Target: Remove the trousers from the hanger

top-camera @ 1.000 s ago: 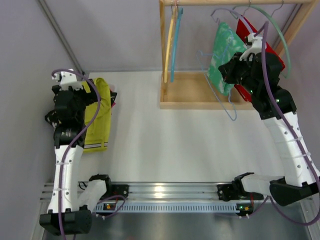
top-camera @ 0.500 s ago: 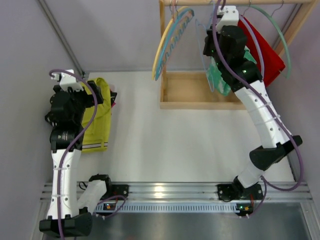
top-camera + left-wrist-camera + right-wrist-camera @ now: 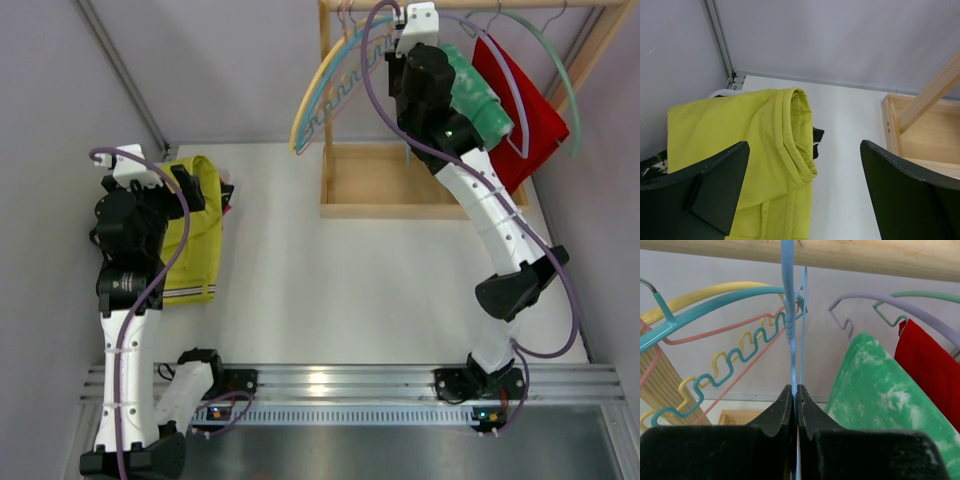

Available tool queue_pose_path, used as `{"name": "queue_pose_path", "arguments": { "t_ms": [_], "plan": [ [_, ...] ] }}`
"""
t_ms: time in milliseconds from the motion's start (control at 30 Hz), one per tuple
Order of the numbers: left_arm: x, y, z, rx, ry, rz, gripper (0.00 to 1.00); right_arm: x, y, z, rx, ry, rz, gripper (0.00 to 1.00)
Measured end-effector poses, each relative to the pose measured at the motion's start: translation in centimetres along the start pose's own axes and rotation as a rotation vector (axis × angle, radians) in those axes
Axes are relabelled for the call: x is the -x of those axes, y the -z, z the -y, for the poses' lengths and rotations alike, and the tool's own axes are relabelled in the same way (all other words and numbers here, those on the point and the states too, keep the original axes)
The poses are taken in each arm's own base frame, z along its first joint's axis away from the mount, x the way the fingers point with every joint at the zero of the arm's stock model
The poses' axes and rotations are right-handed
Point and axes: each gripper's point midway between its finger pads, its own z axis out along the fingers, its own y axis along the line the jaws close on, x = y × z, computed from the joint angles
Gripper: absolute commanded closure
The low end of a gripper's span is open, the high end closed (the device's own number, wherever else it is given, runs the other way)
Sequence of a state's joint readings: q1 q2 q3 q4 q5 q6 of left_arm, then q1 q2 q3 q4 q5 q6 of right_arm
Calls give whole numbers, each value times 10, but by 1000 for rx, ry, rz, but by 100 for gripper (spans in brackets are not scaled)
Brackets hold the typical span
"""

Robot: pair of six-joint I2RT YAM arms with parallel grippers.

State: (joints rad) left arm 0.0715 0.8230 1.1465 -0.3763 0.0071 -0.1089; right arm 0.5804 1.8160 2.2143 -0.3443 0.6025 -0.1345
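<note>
Just under the wooden rail (image 3: 865, 257) the right hand (image 3: 795, 395) pinches a pale-blue hanger (image 3: 788, 300) beside green trousers (image 3: 880, 385). Well away from it, the left hand (image 3: 802, 150) gapes wide over yellow trousers (image 3: 730, 135).

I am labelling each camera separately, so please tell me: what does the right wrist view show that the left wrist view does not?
Only the right wrist view: the right gripper shut on the blue hanger under the wooden rail, with the green trousers and red trousers hanging beside it. Only the left wrist view: the left gripper open above the yellow trousers, which lie on the white table. Both: the grey wall and part of the wooden rack.
</note>
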Motion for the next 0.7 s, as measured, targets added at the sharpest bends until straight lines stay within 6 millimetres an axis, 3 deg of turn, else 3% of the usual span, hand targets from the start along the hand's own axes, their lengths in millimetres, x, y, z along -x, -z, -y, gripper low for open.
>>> {"name": "queue_pose_path", "arguments": {
  "t_ms": [267,600,700],
  "plan": [
    [0,0,1,0,20,0,1,-4,-15,-9,-5,35,28,100],
    [0,0,1,0,22,0,1,-12,-29,-37,72,32,47,100],
    [0,0,1,0,24,0,1,-12,-28,-44,99,25,49,80]
  ]
}}
